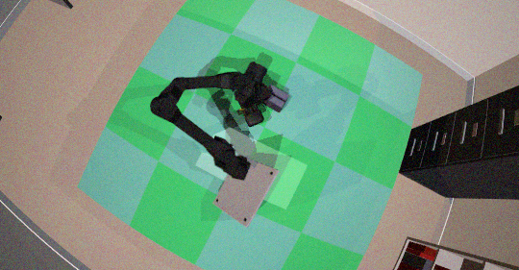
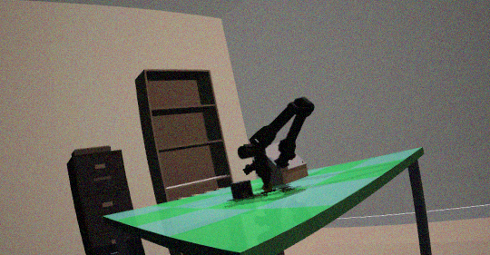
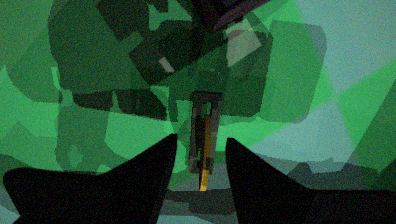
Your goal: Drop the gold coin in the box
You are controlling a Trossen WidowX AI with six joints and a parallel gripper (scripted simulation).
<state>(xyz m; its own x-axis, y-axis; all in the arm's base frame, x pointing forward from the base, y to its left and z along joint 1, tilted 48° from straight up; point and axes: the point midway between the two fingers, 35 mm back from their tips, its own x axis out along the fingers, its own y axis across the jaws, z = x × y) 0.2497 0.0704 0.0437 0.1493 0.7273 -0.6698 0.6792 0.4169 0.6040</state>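
Checkered green tabletop (image 1: 370,136) from above, filing cabinet off to one side; my gripper (image 1: 246,111) hangs low by the grey box (image 1: 279,98).

Side-on: bookshelf (image 2: 144,129) behind, dark arm bent down.

Wrist cam: fingers partly open, holding nothing, straddling the coin (image 3: 206,150) upright in its holder (image 3: 196,127). Grab and drop remain, I'd say.

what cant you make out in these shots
- Slot in the grey box: top view, too small and partly under the arm.
- Coin in its holder: wrist view shows it edge-on only; in the exterior view too small.
- Gripper finger bases: wrist view, cut off by the bottom edge.
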